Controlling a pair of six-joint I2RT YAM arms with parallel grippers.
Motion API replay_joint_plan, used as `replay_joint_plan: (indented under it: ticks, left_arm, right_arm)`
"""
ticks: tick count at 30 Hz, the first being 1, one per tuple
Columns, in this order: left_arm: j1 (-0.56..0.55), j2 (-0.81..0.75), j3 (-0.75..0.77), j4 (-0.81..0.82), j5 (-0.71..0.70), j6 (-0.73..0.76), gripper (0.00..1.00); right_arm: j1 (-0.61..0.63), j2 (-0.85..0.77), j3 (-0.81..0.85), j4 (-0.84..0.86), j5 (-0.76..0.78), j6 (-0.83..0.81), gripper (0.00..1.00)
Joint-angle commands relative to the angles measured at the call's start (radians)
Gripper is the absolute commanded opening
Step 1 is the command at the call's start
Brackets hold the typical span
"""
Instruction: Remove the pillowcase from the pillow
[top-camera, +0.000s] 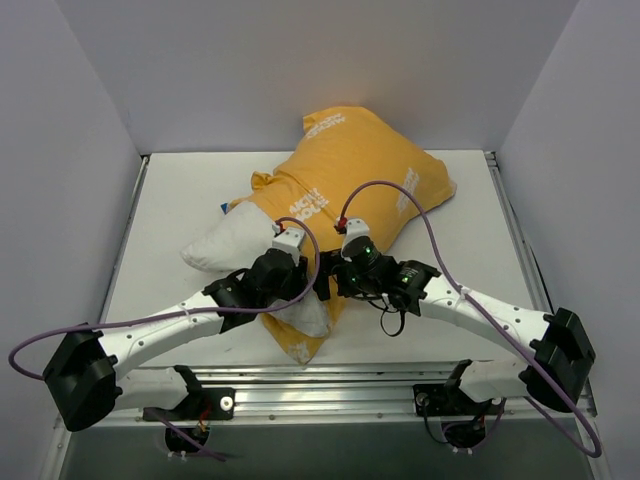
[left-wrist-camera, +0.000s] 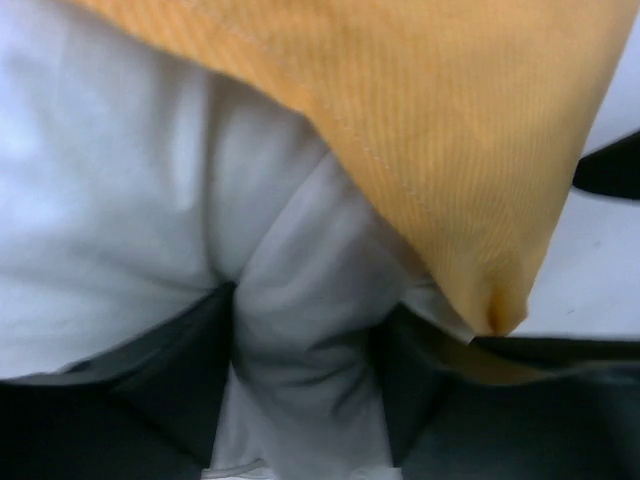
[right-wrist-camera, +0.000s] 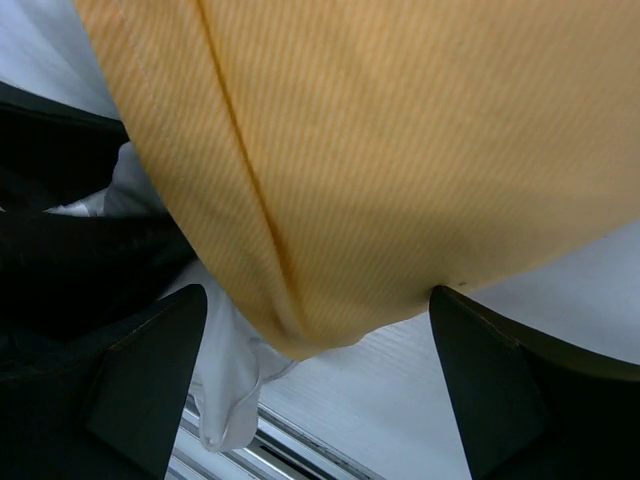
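**A:** So, where was the pillowcase (top-camera: 350, 170) found?

**B:** It was seen spread across the middle and far part of the table (top-camera: 180, 190), yellow-orange side up, with white lettering shown; the pillow (top-camera: 215, 250) was partly covered by it; white corners were seen bare at the left and at the near side, close by the two grippers.

**A:** And how was the left gripper (left-wrist-camera: 303, 310) set?

**B:** It was closing on the pillow; in its wrist view a fold of white fabric was seen between the two dark fingers (left-wrist-camera: 180, 390); the orange hem was draped just above and to the right of that fold.

**A:** And the right gripper (right-wrist-camera: 318, 295)?

**B:** Its jaws were spread wide; a hanging corner of the pillowcase was framed between the fingers (right-wrist-camera: 150, 385); one fingertip was touched by the cloth; whether the cloth was pressed there could not be told.
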Motion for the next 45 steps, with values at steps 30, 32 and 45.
replay_joint_plan:
  ticks: [30, 32, 45]
  left_arm:
    - [0.421, -0.271, 0.635, -0.67, 0.361, 0.019, 0.02]
    - [0.444, -0.28, 0.661, -0.661, 0.415, 0.038, 0.02]
    - [0.435, -0.378, 0.319, -0.577, 0.684, 0.001, 0.83]
  right_arm:
    - [-0.732, 0.133, 0.071, 0.001, 0.124, 0.01, 0.0]
    - [-0.753, 0.154, 0.087, 0.018, 0.087, 0.001, 0.0]
    - [-0.57, -0.075, 0.074, -0.042, -0.212, -0.103, 0.54]
